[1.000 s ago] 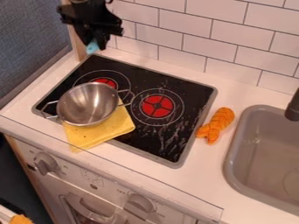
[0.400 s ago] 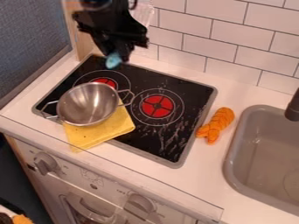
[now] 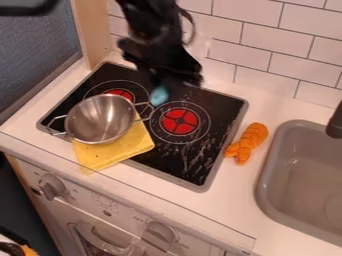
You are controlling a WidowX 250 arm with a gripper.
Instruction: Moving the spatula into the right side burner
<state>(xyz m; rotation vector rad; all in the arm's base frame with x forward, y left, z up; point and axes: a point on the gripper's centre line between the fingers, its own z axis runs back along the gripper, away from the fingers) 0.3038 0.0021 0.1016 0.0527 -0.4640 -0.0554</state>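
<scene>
Presently, the end effector [image 3: 168,81] hangs down from the arm at the top of the view, over the back part of the glass cooktop [image 3: 194,165]. State: clamped on the spatula [image 3: 159,95]. Its light-blue handle end points down from the grip, in view between the two burners, just up and left of the right burner's red centre and near the pot's right-hand wire handle. Contact between spatula and glass: cannot tell.

Left burner [image 3: 120,93]: red centre partly hidden by the stainless-steel pot [image 3: 100,119]. Pot upright, open top, a wire handle on each side; it overlaps the folded yellow cloth [image 3: 113,152], which runs over the cooktop's front rim onto the white bench [image 3: 200,207]. Right burner [image 3: 180,121]: red centre with dark cross lines, its ring fully drawn around it. Pale scuffs on the glass on its right side.

Orange segmented toy [image 3: 248,143]: on the bench, between cooktop and grey sink basin [image 3: 264,192]. Black faucet [image 3: 335,122] at the right edge, over the basin. White wall tiles [image 3: 274,65] behind
</scene>
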